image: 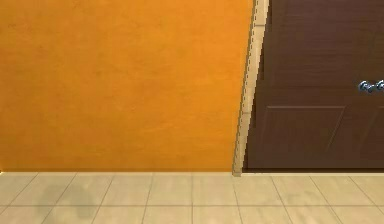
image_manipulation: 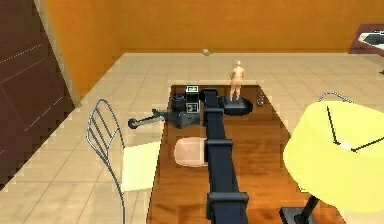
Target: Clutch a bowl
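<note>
A pale pinkish, rounded bowl-like thing [image_manipulation: 189,151] lies on the wooden table [image_manipulation: 260,165], just left of the dark arm bar. The arm rises from the arm side view's bottom edge to a dark body near the table's far left corner. From there the gripper [image_manipulation: 141,122] points left past the table's edge, with bare tile floor behind its far end, and it holds nothing. The pale thing lies nearer the bottom of the picture than the gripper and to its right.
A wire chair [image_manipulation: 104,130] with a pale seat stands left of the table, close to the gripper. On the table are a small figure statue [image_manipulation: 237,80] and a yellow lamp shade [image_manipulation: 335,150]. The forward view has an orange wall [image: 120,80] and a dark door [image: 320,90].
</note>
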